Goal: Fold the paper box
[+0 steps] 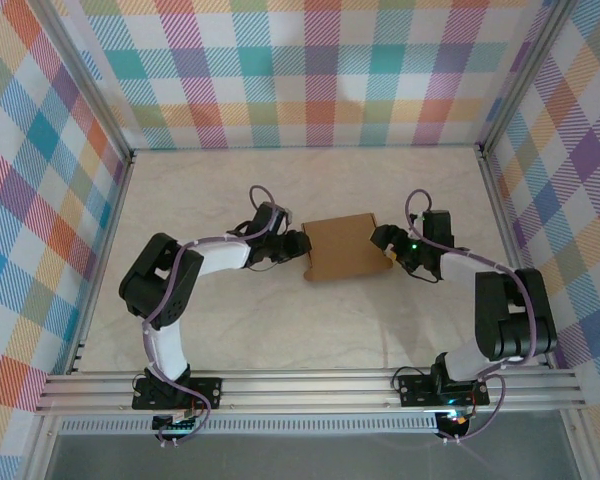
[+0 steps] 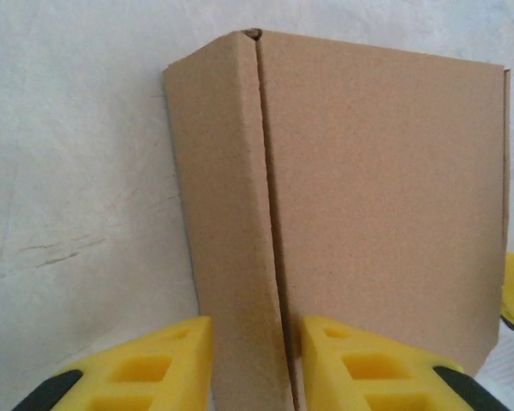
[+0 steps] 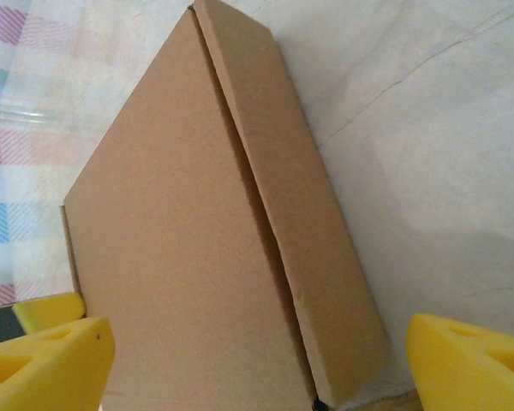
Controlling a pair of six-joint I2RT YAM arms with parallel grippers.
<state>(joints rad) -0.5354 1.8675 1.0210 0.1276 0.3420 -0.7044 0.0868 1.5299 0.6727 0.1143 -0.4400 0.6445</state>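
The paper box point(image 1: 344, 247) is a closed, flat brown cardboard box lying in the middle of the table. My left gripper point(image 1: 302, 246) is at its left end. In the left wrist view the yellow fingers point(image 2: 167, 364) press from both sides on the box's narrow side wall point(image 2: 231, 257), beside the lid seam, so the left gripper point(image 2: 257, 336) is shut on it. My right gripper point(image 1: 384, 244) is at the box's right end. In the right wrist view it point(image 3: 257, 377) stands open, its fingers point(image 3: 47, 364) spread wide on either side of the box point(image 3: 180, 248) without touching it.
The pale tabletop point(image 1: 230, 330) is bounded by checked walls point(image 1: 310, 70) at the back and on both sides. An aluminium rail point(image 1: 310, 385) carrying both arm bases runs along the near edge.
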